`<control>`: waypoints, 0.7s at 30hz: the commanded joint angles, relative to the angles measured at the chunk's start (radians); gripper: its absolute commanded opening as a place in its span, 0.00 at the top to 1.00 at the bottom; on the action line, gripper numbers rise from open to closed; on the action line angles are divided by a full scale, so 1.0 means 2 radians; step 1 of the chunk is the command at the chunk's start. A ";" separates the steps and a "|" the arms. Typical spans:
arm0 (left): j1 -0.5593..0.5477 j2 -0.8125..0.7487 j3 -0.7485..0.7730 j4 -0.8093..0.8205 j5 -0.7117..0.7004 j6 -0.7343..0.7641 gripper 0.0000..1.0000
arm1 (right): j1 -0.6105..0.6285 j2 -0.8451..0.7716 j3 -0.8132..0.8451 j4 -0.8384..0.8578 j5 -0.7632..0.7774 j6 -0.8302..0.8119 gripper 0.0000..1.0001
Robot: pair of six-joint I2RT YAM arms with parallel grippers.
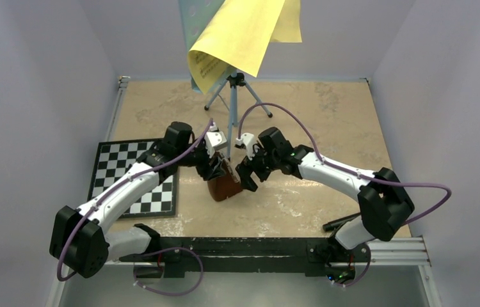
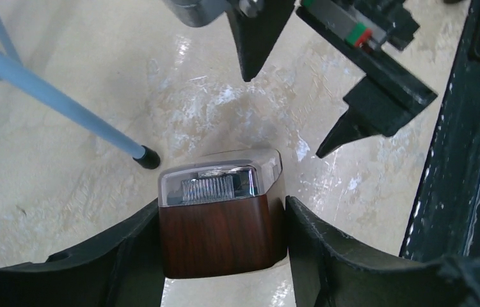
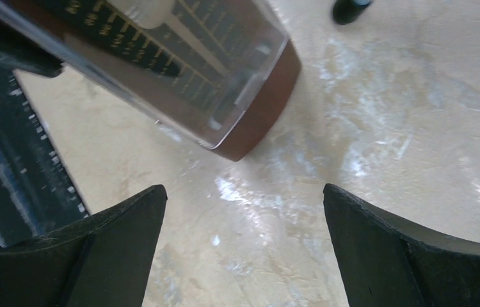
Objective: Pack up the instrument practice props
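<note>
One small brown pyramid metronome [image 2: 215, 236], clenched in my left gripper [image 2: 223, 208]; two yellow sheets [image 1: 244, 32] on one light-blue stand [image 1: 189, 16]. My right gripper [image 3: 244, 190] hovers opposite, jaws spread, empty.

Tripod legs [image 1: 232, 118] and metronome [image 1: 224, 187] crowd the counter's [image 1: 327, 128] centre; chessboard [image 1: 122, 166] lines its left edge; the right side lies open.

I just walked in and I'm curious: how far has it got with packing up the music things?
Nothing looks packed yet. In hand: the left arm's jaws clasp the tilted brown metronome, while the right arm's jaws hang open and empty beside it. Left to do: the music stand stands at the back of the table, with the yellow sheets draped over it.
</note>
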 commanded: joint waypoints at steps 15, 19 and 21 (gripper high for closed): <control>0.078 0.030 -0.038 0.029 -0.034 -0.244 1.00 | 0.072 0.015 -0.078 0.152 0.090 -0.062 0.01; 0.080 0.035 -0.042 0.032 -0.015 -0.226 1.00 | 0.071 0.031 -0.066 0.181 0.092 -0.083 0.03; 0.080 0.035 -0.040 0.031 -0.014 -0.217 1.00 | 0.071 0.035 -0.057 0.182 0.075 -0.085 0.04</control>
